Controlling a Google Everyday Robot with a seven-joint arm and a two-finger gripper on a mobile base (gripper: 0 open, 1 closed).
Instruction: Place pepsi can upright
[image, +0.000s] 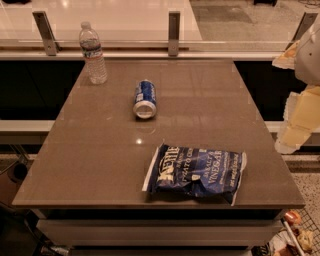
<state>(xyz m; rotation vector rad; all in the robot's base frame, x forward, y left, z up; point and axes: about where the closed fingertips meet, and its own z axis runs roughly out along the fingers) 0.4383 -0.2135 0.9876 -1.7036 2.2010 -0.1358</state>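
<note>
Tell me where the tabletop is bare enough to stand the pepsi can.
Bare: the back right, between pepsi can and the right edge of the table; the front left, left of the chip bag. Tighter between can and water bottle. The pincer hangs off the right edge.

Table, contents:
- pepsi can: on its side, near centre.
- Water bottle: upright, far left corner, behind the can.
- Chip bag: flat at the near edge, front-right of the can.
- Gripper: beyond the table's right edge, apart from all items.
</note>
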